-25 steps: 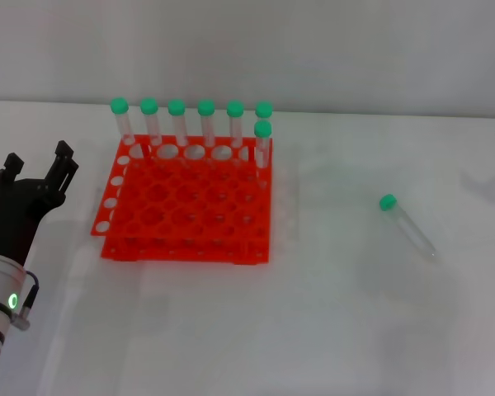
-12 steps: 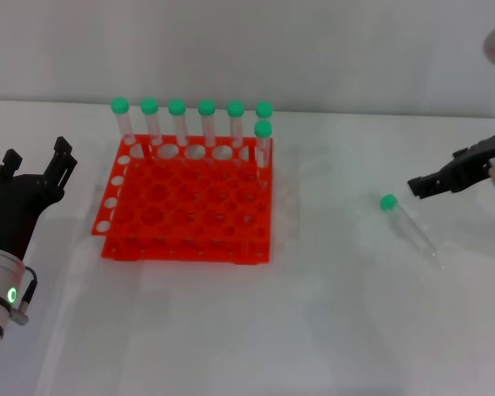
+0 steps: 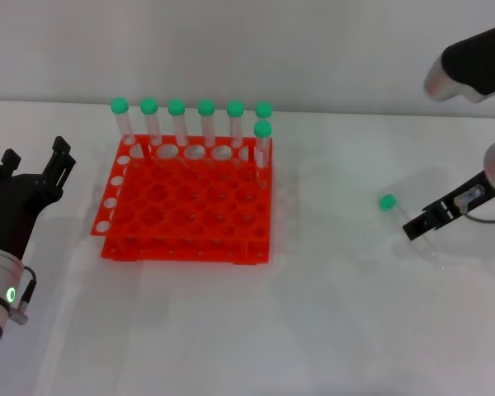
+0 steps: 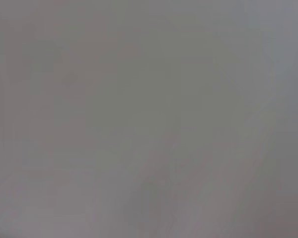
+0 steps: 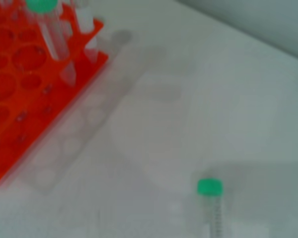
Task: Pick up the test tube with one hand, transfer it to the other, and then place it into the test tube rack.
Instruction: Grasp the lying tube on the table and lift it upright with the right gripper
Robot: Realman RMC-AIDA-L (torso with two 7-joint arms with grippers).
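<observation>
The test tube lies on the white table at the right, its green cap toward the rack. It also shows in the right wrist view. My right gripper hangs low over the middle of the tube's clear body; I cannot tell whether it touches it. My left gripper is open and empty at the far left, beside the rack. The red-orange test tube rack stands left of centre and also shows in the right wrist view. The left wrist view shows only blank grey.
Several green-capped tubes stand upright along the rack's back row, and one more stands at the right end of the row in front of it. A stretch of bare table lies between the rack and the lying tube.
My right arm has come in from the right edge and dropped down over the lying tube. The tube, the rack and my left arm have stayed put.
</observation>
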